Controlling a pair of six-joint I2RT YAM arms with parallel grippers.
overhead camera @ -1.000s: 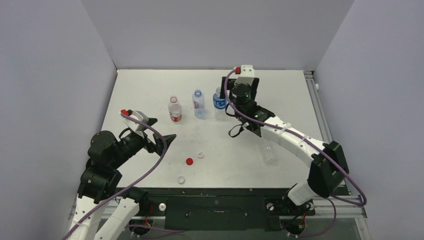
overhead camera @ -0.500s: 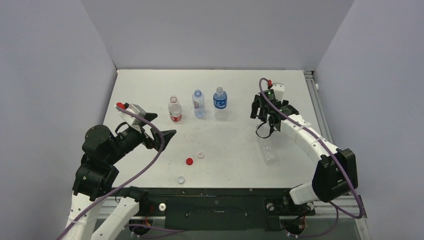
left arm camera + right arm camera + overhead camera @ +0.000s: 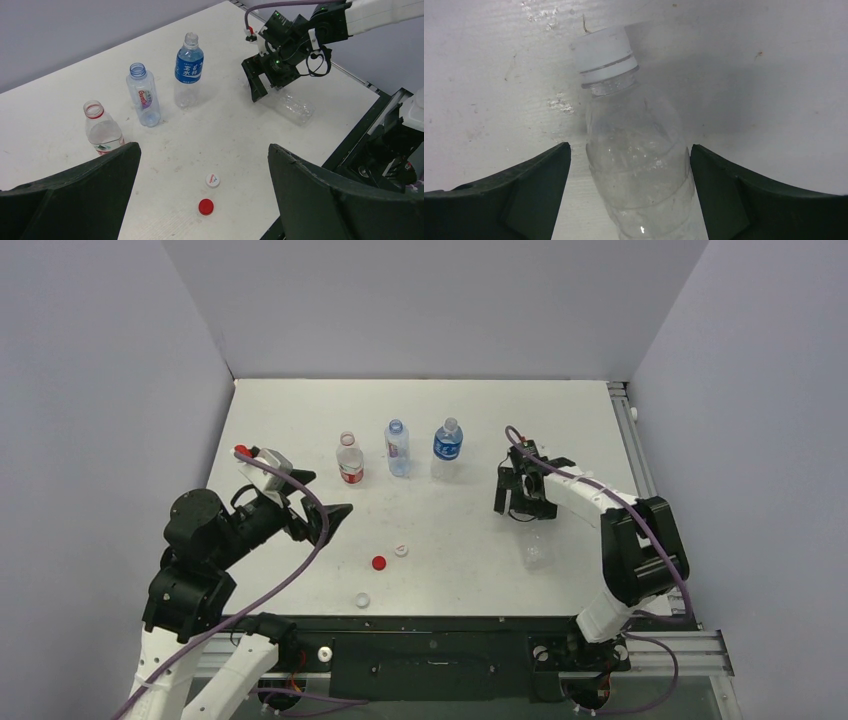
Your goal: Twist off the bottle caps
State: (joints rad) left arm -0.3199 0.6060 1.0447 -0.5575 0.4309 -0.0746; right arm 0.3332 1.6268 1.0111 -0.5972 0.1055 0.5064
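While overhead hides it, right wrist shows a white cap (image 3: 605, 55).

Noted red cap (image 3: 378, 562), white cap (image 3: 401, 550) at its 1 o'clock, whitish cap (image 3: 362, 599) at its 7 o'clock. Logged clear bottles: red-label bottle (image 3: 349, 465), pale-blue bottle (image 3: 397, 450), blue-label bottle (image 3: 446, 445) with white lettering. Seen fourth white cap (image 3: 605, 52) on unlabelled clear bottle (image 3: 639, 165), over white table (image 3: 300, 420).

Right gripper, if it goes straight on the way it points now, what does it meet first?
Most likely the clear unlabelled bottle lying on the table, framed between the open jaws of the right gripper, its white cap still on. Depth is hard to judge.
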